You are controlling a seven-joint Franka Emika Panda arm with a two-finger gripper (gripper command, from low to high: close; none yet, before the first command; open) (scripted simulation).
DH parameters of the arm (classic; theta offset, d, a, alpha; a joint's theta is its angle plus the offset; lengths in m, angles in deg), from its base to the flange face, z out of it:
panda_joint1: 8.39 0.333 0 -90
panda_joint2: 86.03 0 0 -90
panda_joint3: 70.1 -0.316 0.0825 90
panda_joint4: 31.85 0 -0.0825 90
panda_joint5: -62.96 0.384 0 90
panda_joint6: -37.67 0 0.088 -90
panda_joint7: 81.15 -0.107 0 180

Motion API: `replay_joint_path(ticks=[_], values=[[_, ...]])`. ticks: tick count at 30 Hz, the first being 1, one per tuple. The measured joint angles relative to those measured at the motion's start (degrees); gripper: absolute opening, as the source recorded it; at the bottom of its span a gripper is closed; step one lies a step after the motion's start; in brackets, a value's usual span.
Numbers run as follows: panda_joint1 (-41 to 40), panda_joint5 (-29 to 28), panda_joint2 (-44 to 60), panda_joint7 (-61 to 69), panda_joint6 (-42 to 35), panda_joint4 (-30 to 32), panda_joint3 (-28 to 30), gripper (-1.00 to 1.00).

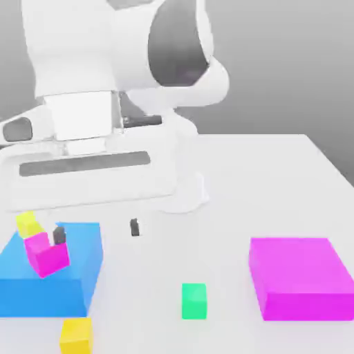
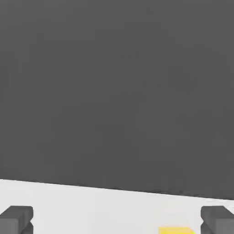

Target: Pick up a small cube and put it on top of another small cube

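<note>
The small golden-yellow cube [image 1: 76,337] lies on the white table at the front of the exterior view's left, just in front of a blue block. The small green cube [image 1: 194,301] sits on the table to its right, apart from everything. My gripper [image 1: 97,231] hangs above the blue block's far right corner. Its two dark fingertips [image 1: 134,227] stand wide apart, open, with nothing between them. In the hand view the gripper [image 2: 117,221] shows both fingertips [image 2: 17,219] at the corners. A sliver of a yellow cube [image 2: 176,230] peeks in beside one; I cannot tell which yellow cube.
A large blue block [image 1: 41,287] stands at the exterior view's left with a small magenta cube [image 1: 47,254] tilted on it and a pale yellow cube [image 1: 29,223] at its far edge. A large magenta block [image 1: 301,278] lies on the right. The arm's base [image 1: 187,193] stands behind.
</note>
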Motion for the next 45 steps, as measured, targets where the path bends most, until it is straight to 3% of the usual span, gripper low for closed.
replay_joint_path(ticks=[8, 12, 13, 20, 24, 30, 36, 38, 41, 42, 45], values=[[-3.2, -0.8, 15.4, 5.8, 6.2, 0.9, 1.1, 0.0], [-6.4, 2.6, 23.7, 8.9, 12.1, -0.7, -2.4, 0.0], [-7.1, 3.3, 25.2, 9.4, 13.2, -1.1, -3.3, -1.0], [-7.1, 3.2, 25.3, 9.4, 13.1, -1.1, -3.3, -1.0], [-4.6, -0.9, 18.1, 6.3, 7.8, 0.7, 0.1, -1.0], [2.4, -5.4, 6.9, 1.4, 6.1, 10.4, -2.7, -1.0], [11.8, -13.7, -4.0, -6.4, 7.1, 21.0, -7.3, -1.0], [16.7, -13.4, -2.0, -6.3, 10.0, 21.8, -5.7, -1.0], [13.6, -9.8, 3.7, -3.8, 15.5, 21.6, -5.3, -1.0], [12.9, -8.6, 5.6, -2.9, 17.2, 21.5, -6.1, 1.0], [12.9, -8.6, 5.6, -2.9, 17.2, 21.5, -6.1, 1.0]])
